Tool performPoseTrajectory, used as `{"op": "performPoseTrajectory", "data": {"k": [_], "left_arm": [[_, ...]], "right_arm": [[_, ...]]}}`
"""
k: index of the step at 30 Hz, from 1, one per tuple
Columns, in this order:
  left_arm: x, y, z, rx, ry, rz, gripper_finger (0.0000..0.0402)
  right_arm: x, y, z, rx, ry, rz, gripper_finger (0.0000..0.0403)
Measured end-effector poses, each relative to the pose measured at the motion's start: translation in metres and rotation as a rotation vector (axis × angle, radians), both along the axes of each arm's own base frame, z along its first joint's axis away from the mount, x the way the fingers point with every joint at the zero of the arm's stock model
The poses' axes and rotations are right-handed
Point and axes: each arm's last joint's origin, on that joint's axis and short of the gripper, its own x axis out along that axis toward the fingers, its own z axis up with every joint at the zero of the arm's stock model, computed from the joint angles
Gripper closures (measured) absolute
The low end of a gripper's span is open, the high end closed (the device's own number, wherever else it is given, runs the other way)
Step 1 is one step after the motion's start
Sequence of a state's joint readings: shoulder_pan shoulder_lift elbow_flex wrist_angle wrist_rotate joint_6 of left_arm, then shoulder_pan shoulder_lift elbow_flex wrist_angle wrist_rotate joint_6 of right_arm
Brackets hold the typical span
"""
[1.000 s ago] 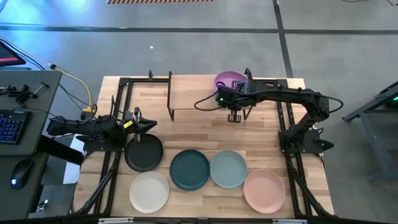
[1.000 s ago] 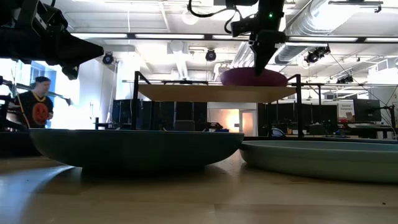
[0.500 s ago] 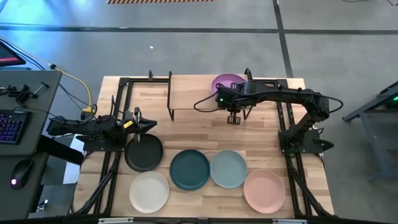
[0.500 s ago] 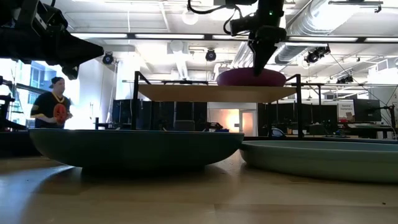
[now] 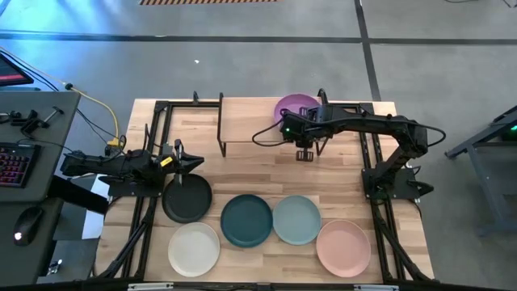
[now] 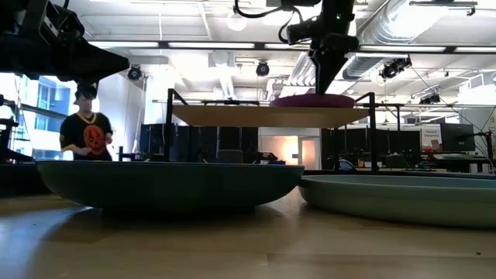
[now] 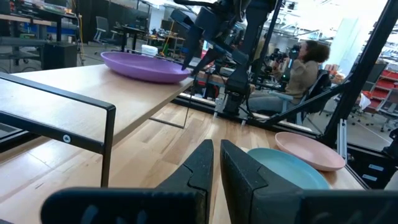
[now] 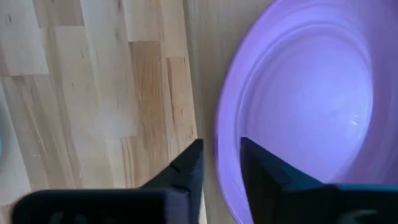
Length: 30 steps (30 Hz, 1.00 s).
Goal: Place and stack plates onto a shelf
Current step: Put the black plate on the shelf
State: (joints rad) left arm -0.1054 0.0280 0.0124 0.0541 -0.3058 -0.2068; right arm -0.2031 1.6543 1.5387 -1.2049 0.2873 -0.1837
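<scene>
A: Wooden tabletop (image 5: 266,174), viewed from above, fills your frame; what should you read first?

B: Start with the purple plate (image 5: 294,107). It lies flat on the right-hand part of the shelf (image 5: 250,121), at the table's far edge. In the low view the purple plate (image 6: 312,100) sits level on the board.

A: Which gripper is at work?

B: Your right gripper (image 8: 216,165). Its fingers straddle the plate's near rim, one outside and one just inside. In the right wrist view a narrow gap shows each side of the rim, so judge it as slightly parted and no longer pinching; the clearance is small.

A: So which step is this?

B: By the look of it, the release of the first plate. No second plate is on the shelf yet.

A: And the rest?

B: Five plates wait on the tabletop nearer you: black plate (image 5: 187,198), dark teal plate (image 5: 246,220), pale blue-green plate (image 5: 296,219), cream-white plate (image 5: 194,248), pink plate (image 5: 343,247). Your left gripper (image 5: 179,161) hovers just beside the black plate's far rim; its fingers (image 7: 200,169) stand almost together, holding nothing.

A: What does the next move call for?

B: Lift the right gripper clear of the rim without dragging the plate, then fetch another plate and centre it on the purple one or set it beside it.
</scene>
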Motion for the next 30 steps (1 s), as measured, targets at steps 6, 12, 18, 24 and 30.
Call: {"op": "performPoseTrajectory", "data": {"k": [6,12,18,24,30], "left_arm": [[0.000,0.000,0.000,0.000,0.000,0.000,0.0380],[0.000,0.000,0.000,0.000,0.000,0.000,0.0381],[0.000,0.000,0.000,0.000,0.000,0.000,0.0380],[0.000,0.000,0.000,0.000,0.000,0.000,0.0380],[0.000,0.000,0.000,0.000,0.000,0.000,0.0381]], "right_arm": [[0.000,0.001,0.005,0.010,0.001,0.036,0.0260],[-0.011,0.006,0.040,0.113,-0.161,0.041,0.0253],[-0.060,0.021,0.040,0.262,-0.420,-0.030,0.0253],[-0.092,0.051,0.025,0.494,-0.845,-0.058,0.0253],[-0.103,0.065,0.017,0.487,-1.155,-0.020,0.0253]]}}
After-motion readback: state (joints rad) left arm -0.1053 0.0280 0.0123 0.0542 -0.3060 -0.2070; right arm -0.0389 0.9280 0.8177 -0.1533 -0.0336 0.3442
